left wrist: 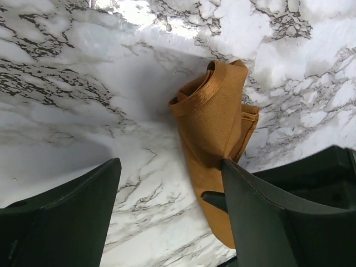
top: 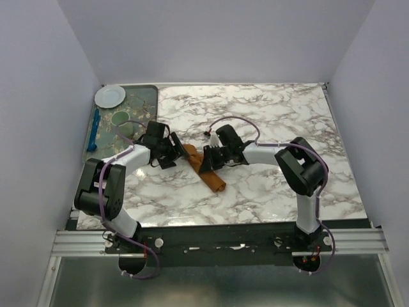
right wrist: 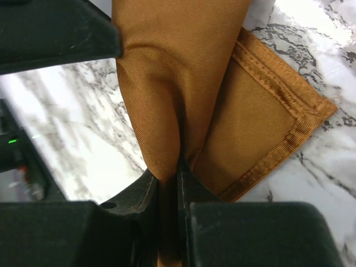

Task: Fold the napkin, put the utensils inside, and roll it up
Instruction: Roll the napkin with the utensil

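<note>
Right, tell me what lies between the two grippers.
The napkin, rumpled on the table: the right gripper pinches it, the left gripper stands open beside it. Seen in the top view.

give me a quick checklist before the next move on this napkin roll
1. Right gripper grips the napkin: ok, cloth pinched between its fingers.
2. Left gripper free: ok, jaws wide apart, holding nothing.
3. Fork inside the napkin: cannot tell, no fork shows in any view.
4. Roll tight and finished: not ok, the bundle looks loose and a hemmed corner lies flat on the table.
5. Napkin clear of the tray: ok, it lies mid-table, apart from it.
</note>
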Robot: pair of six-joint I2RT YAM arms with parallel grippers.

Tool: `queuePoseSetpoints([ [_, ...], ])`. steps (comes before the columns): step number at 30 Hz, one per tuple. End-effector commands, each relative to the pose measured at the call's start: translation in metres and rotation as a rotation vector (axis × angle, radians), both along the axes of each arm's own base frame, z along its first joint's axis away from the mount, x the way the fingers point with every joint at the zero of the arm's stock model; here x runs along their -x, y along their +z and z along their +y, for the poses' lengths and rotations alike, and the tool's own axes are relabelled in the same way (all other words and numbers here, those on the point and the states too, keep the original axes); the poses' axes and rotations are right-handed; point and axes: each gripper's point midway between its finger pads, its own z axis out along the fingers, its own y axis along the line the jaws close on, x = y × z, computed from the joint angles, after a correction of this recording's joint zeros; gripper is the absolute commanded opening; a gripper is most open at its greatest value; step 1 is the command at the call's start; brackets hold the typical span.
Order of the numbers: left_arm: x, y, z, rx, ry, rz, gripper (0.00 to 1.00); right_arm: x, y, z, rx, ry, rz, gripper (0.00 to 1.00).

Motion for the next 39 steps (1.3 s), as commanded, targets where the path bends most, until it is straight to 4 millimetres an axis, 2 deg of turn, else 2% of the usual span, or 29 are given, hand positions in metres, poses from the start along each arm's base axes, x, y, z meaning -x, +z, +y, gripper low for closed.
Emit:
queuePoseSetpoints([
  [1,0.005,0.001,-0.006,-0.009,-0.016,0.009,0.82,0.028,-0.021,-0.006,-0.156,0.068,0.294,0.18],
  [7,0.003,0.000,-0.033,-0.001,-0.053,0.011,0.84,0.027,-0.026,-0.012,-0.247,0.068,0.383,0.18],
  [10,-0.002,-0.004,-0.038,-0.021,-0.049,0.011,0.84,0.027,-0.029,-0.016,-0.258,0.069,0.393,0.19],
  [14,-0.009,-0.026,-0.034,-0.073,-0.032,0.056,0.83,0.025,-0.030,-0.016,-0.266,0.076,0.394,0.23],
  [17,-0.010,-0.035,-0.039,-0.063,-0.030,0.089,0.80,0.023,-0.027,-0.016,-0.271,0.075,0.389,0.28],
  [20,-0.008,-0.044,-0.035,-0.090,-0.017,0.102,0.68,0.019,-0.022,-0.016,-0.253,0.068,0.359,0.33],
  [22,-0.006,-0.046,-0.032,-0.104,-0.016,0.103,0.55,0.014,-0.017,-0.021,-0.208,0.049,0.309,0.38],
  [23,-0.007,-0.044,-0.032,-0.102,-0.016,0.096,0.49,0.010,-0.013,-0.022,-0.195,0.042,0.288,0.44],
  [24,-0.007,-0.044,-0.031,-0.106,-0.016,0.095,0.40,0.006,-0.014,-0.025,-0.163,0.029,0.247,0.47],
  [25,-0.005,-0.044,-0.031,-0.106,-0.020,0.095,0.37,0.007,-0.005,-0.028,-0.139,0.022,0.232,0.50],
  [27,-0.005,-0.042,-0.031,-0.104,-0.023,0.093,0.35,-0.001,-0.003,-0.035,-0.061,-0.004,0.162,0.58],
  [29,-0.004,-0.039,-0.031,-0.103,-0.027,0.086,0.34,0.000,0.007,-0.044,0.004,-0.028,0.129,0.64],
  [30,-0.003,-0.038,-0.030,-0.104,-0.028,0.086,0.35,-0.005,0.007,-0.047,0.056,-0.045,0.076,0.66],
  [31,-0.003,-0.038,-0.030,-0.102,-0.028,0.083,0.35,-0.002,0.007,-0.051,0.101,-0.052,0.070,0.68],
  [32,-0.001,-0.038,-0.030,-0.104,-0.030,0.087,0.35,-0.003,0.016,-0.051,0.119,-0.058,0.026,0.71],
  [39,0.001,-0.037,-0.033,-0.081,-0.042,0.094,0.34,-0.005,0.033,-0.052,0.450,-0.143,-0.361,0.82],
])
